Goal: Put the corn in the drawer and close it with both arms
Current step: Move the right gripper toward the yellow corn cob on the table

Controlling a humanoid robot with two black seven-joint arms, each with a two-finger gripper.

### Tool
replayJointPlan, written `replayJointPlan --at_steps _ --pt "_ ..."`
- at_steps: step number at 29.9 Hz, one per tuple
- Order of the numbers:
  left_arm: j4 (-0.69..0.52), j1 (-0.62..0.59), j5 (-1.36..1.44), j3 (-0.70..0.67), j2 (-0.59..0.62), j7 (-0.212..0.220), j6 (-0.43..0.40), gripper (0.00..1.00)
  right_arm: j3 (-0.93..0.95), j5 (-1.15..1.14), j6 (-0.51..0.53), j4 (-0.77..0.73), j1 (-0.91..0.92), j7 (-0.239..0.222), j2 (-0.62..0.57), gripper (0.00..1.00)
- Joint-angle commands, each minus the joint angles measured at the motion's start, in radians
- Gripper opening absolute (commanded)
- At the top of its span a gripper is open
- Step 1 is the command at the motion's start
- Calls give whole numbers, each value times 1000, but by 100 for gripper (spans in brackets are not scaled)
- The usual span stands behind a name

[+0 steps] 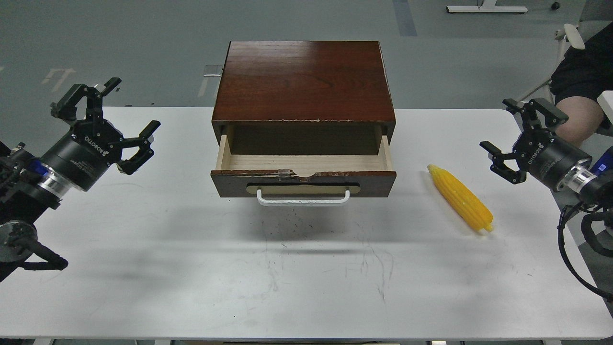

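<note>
Both grippers, left (125,111) and right (511,130), hover spread wide, holding nothing; the corn (460,197) lies on the table (191,268) right of the open drawer (303,175).

**Grey floor behind a scuffed white table**

You look down on a white table (306,278) whose top carries dark scratches and specks near its middle. Beyond it lies a smooth grey floor (119,43) with pale tape marks at the left. At the top right you see a white stand base (486,8), and a seated person's knee (577,117) beside a white chair (570,38).
</note>
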Motion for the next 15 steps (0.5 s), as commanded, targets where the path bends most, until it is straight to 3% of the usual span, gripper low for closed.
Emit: replayJointPlan --at_steps 1,10,15 --pt "-1 10 2 -1 -5 0 0 100 0 -2 0 0 -11 0 -3 100" --pt "42 -7 4 -7 8 0 0 100 3 -11 0 -7 -14 0 -4 100" --pt "96 -22 4 -110 11 0 0 100 6 -22 0 -14 -5 0 -7 100"
